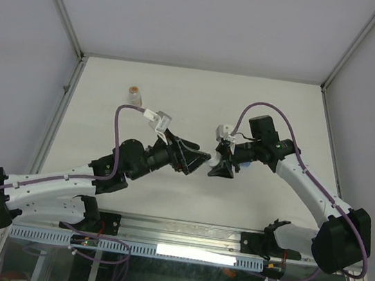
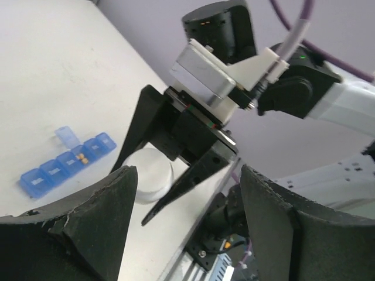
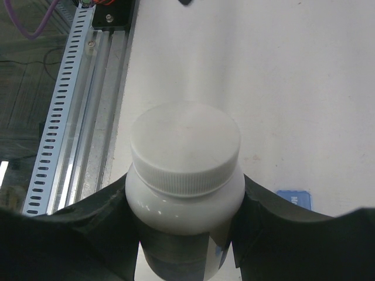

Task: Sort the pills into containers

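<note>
Blue translucent plastic forms the pill organiser (image 2: pixel 58 167), a strip of joined square compartments lying flat on the white table (image 2: pixel 53 70). In the left wrist view it lies left of both grippers. One lid (image 2: pixel 65 136) stands open, and a compartment close to it holds small tan pills (image 2: pixel 82 158).

Expect the strip to be light and thin-walled, so it is likely to slide on the smooth surface. If it must be moved, take it across the long side walls, away from the open lid and its hinge.

The left gripper (image 1: pixel 195 160) has its fingers spread wide and carries nothing. It points at the white bottle (image 3: pixel 184 158).

The right gripper (image 1: pixel 224 167) is clamped on the bottle body just below the ribbed cap (image 3: pixel 186 137), which is closed. The bottle is raised clear of the table, near the organiser.

The bottle looks rigid and glossy, so the body may slip under twisting load. The ribbed cap appears to offer the surest purchase for the free fingers. How full the bottle is cannot be determined.
</note>
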`<action>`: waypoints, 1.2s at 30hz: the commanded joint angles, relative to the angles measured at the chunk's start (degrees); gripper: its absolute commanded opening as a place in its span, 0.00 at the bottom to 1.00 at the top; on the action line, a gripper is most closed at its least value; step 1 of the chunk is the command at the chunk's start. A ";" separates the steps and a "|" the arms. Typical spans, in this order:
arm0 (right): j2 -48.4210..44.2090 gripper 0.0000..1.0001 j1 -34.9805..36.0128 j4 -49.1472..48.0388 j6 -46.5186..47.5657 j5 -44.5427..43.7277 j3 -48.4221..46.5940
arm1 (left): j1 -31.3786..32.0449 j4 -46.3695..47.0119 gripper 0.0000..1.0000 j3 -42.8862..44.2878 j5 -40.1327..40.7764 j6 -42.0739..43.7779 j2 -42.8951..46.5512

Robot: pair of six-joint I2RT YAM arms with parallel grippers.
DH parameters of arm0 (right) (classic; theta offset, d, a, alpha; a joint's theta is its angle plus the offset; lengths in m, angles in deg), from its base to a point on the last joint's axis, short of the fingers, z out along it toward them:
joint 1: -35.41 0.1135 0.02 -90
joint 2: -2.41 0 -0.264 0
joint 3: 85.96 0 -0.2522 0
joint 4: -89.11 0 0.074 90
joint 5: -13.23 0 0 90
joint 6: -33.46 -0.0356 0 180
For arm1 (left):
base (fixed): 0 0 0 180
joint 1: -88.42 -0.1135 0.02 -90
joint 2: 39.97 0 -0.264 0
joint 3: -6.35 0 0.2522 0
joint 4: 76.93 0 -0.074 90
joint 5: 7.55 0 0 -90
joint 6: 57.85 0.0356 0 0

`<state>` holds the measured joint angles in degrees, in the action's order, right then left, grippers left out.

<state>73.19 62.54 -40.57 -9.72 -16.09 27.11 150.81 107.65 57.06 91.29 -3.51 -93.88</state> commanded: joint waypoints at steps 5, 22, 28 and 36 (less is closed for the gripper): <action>-0.73 0.00 0.08 -2.42 0.19 0.93 -2.76 | 2.90 -13.78 0.64 11.11 10.53 6.20 -8.99; -0.89 0.00 0.07 -2.48 -0.15 0.93 -2.80 | 2.87 -13.96 0.52 15.41 5.29 7.70 -14.30; -0.86 0.00 0.08 -2.54 -0.20 0.95 -2.76 | 2.84 -14.78 0.41 16.28 3.99 8.23 -15.41; -1.06 0.00 0.04 -2.60 -0.19 0.96 -2.82 | 2.86 -15.09 0.31 15.19 1.76 8.77 -15.01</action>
<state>73.19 62.52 -40.87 -9.89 -16.44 27.11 153.24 91.83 70.98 97.06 3.95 -109.14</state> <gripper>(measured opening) 0.545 0.410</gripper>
